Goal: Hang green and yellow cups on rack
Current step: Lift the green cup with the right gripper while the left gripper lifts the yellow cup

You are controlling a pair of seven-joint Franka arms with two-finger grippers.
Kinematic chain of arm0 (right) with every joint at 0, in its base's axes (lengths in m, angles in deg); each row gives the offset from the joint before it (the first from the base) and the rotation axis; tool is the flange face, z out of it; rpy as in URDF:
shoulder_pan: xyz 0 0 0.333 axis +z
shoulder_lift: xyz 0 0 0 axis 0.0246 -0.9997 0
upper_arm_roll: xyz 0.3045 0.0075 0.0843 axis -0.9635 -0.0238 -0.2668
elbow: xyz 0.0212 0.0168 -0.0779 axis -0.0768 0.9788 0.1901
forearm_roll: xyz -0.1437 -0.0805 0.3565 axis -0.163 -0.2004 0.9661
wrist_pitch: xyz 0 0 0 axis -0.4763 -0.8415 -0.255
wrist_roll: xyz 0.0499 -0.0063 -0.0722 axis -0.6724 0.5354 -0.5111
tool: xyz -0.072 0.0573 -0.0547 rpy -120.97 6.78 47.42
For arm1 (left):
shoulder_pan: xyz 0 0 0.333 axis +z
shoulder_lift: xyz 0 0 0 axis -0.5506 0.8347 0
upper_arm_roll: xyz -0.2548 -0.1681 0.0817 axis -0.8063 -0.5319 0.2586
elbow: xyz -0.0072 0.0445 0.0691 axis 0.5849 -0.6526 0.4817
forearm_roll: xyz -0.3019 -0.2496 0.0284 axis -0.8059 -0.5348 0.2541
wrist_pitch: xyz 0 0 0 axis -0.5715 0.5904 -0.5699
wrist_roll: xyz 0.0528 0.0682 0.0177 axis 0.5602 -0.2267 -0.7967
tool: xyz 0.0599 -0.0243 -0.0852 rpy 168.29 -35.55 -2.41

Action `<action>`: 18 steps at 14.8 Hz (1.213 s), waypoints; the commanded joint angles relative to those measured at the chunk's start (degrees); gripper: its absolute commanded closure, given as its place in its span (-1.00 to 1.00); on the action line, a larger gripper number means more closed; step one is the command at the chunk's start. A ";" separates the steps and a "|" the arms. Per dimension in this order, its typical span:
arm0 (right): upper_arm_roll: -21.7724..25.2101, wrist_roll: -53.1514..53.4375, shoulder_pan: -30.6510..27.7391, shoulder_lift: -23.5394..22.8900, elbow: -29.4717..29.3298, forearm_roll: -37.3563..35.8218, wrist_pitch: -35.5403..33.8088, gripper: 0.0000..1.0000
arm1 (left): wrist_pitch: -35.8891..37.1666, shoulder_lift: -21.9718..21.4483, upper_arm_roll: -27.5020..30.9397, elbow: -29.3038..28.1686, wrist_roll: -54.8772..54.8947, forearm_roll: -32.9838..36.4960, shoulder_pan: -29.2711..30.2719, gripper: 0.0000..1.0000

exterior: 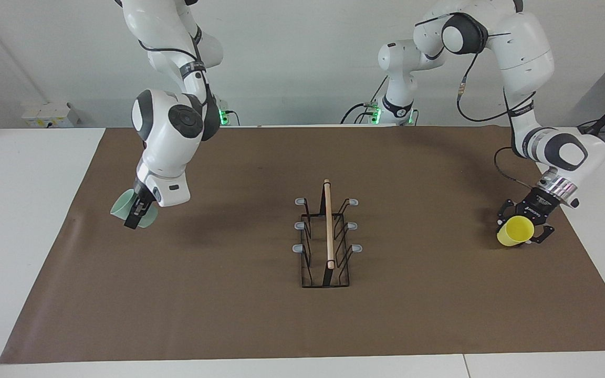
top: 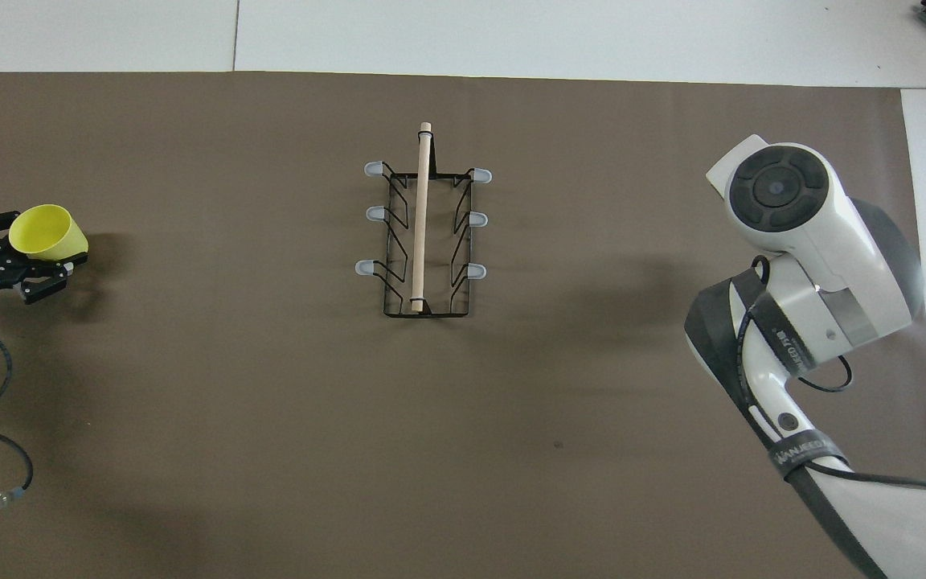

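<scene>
Right gripper [exterior: 137, 212] first: it's clamped on the mint green cup [exterior: 122, 208], pinching it at the wall, and the cup is lifted clear of the brown mat [exterior: 229, 315] over the right arm's end of the table. The cup sits tilted in the grip, and from the facing view I can't see its inside, so no idea if anything's in there. In the overhead view the right arm's big white wrist covers both the gripper and the cup completely.

Left gripper [exterior: 524, 231] is down at the left arm's end of the table, closed on the yellow cup [exterior: 515, 231] with its black fingers [top: 51, 269] on either side of the cup wall. That cup is tipped over toward its side, mouth facing up and outward. The overhead view looks right into the yellow cup [top: 43, 232] and it's empty, just plain yellow plastic inside. Whether it's still touching the mat or just barely off it, can't tell.

The rack [exterior: 325, 247] stands in the middle of the mat, between the two cups and well apart from both. Black wire frame, pale wooden rod [top: 420, 217] running along the top, three grey-tipped prongs [top: 372, 170] sticking out on each side. All six prongs are bare, so no cup is hung yet.
</scene>
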 commanded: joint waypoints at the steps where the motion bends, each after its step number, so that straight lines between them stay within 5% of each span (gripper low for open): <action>1: -0.58 -1.75 -1.88 2.69 1.03 8.47 -0.16 1.00 | -2.32 -3.38 0.33 -0.54 0.51 -0.95 -1.81 1.00; 9: -0.50 -2.63 -2.23 4.98 1.03 32.37 1.86 1.00 | -1.80 -10.93 0.24 2.89 -0.28 8.62 -2.43 1.00; 18: -0.41 -8.87 -2.93 8.41 3.40 65.41 8.46 1.00 | -0.75 -15.25 -6.25 9.74 -1.68 29.98 -3.22 1.00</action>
